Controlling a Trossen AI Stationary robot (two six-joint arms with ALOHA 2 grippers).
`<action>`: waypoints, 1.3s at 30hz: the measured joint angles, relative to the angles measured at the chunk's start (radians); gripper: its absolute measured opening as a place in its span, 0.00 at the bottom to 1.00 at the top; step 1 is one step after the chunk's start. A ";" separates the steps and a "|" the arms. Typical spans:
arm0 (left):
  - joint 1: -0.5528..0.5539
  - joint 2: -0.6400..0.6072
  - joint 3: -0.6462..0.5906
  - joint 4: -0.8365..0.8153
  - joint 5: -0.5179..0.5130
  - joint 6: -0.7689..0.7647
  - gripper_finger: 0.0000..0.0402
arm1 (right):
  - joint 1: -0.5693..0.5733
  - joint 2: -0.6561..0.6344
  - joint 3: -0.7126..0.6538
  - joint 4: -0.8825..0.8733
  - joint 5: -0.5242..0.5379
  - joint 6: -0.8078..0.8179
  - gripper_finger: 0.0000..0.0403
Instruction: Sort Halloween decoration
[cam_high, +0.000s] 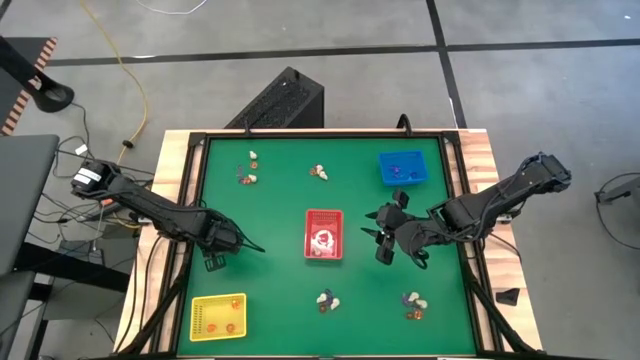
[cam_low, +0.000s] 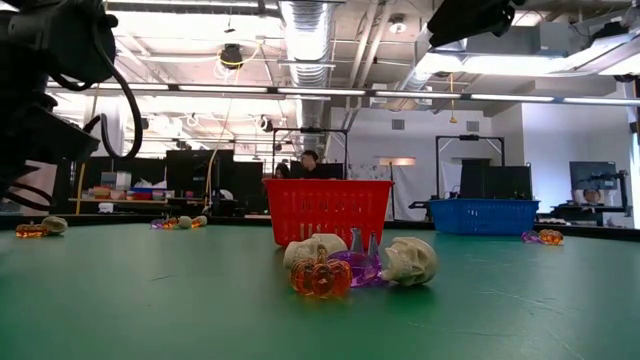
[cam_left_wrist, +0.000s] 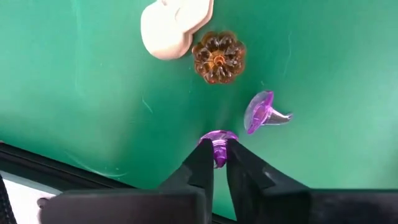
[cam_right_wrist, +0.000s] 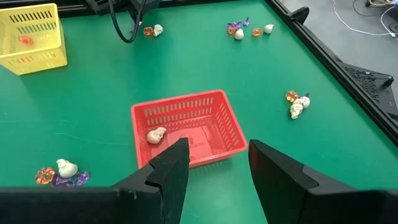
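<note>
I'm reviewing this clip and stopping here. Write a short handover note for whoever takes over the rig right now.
Left end effector: shut on a purple trinket at the table's left side; a pumpkin, a white piece and a second purple piece lie loose beside it.
Right end effector: open, empty, waiting right of the red tray.
Done: some pieces lie in the red tray, yellow tray and blue tray.
Left: small mixed clusters remain scattered on the mat.

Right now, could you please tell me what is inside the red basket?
One white skull lies in the red basket, near a wall. The rest of its floor looks bare, though the near wall hides a strip of it.
</note>
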 joint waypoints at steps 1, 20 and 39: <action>0.000 0.000 0.001 -0.001 0.000 0.004 0.03 | 0.000 0.000 0.000 0.000 0.000 0.000 0.49; 0.000 -0.002 0.228 0.030 -0.187 0.101 0.00 | 0.000 0.000 0.000 0.000 0.000 -0.003 0.49; 0.469 0.498 0.337 1.606 -0.066 0.626 0.00 | -0.002 -0.035 0.000 -0.106 0.214 -0.042 0.49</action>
